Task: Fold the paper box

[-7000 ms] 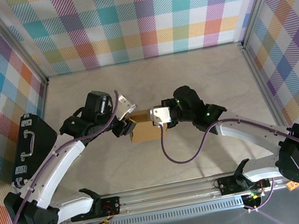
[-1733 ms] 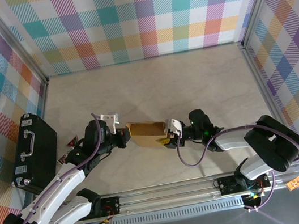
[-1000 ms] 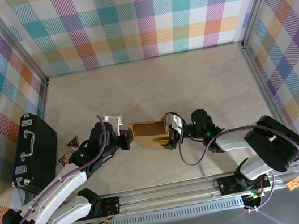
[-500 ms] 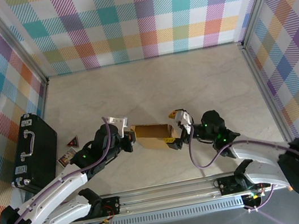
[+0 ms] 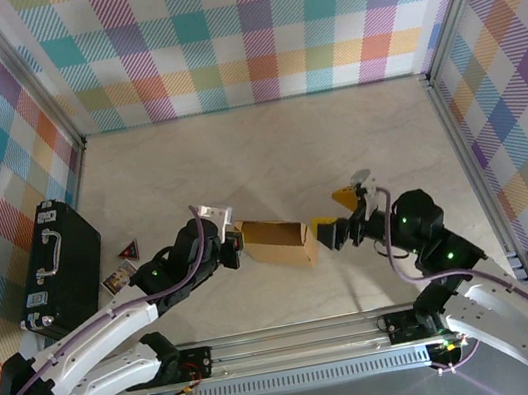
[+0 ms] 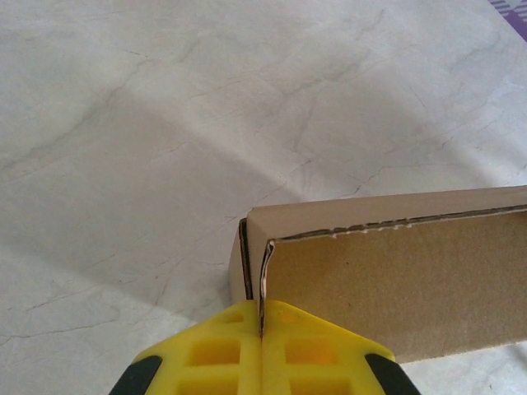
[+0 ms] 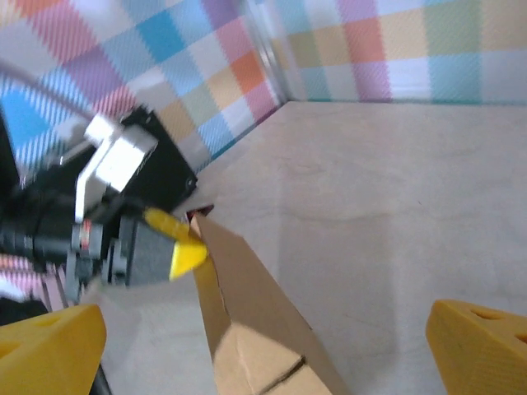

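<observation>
**A:** Quick check, where is the paper box [image 5: 279, 242] sat right now? And what's being done by the two hands?

**B:** It's held up above the desk [image 5: 266, 146], about mid-width and towards the near side, right between the two arms. It's seen as a low brown cardboard shape, with its long side running left to right and a bit skewed. The left hand [image 5: 236, 247] is clamped on its left end. In the left wrist view the yellow fingers [image 6: 222, 362] are pressed tight together, and a cardboard edge is pinched between them. It looks like two layers are caught there.

**A:** Nice. And the right one?

**B:** The right hand [image 5: 335, 208] is spread wide and nothing is gripped by it. It's held just off the box's right end. Whether the corner is actually being touched can't be told from above. In the right wrist view the box is framed ahead of and between the two yellow fingers [image 7: 482, 341], which are pushed out to the bottom corners. The left hand can be made out at the box's other end.

**A:** Anything else lying around?

**B:** A black case [image 5: 57, 262] with a handle is laid along the left wall. A couple of small cards [image 5: 117, 280] are scattered just right of it, well apart from the box.
</observation>
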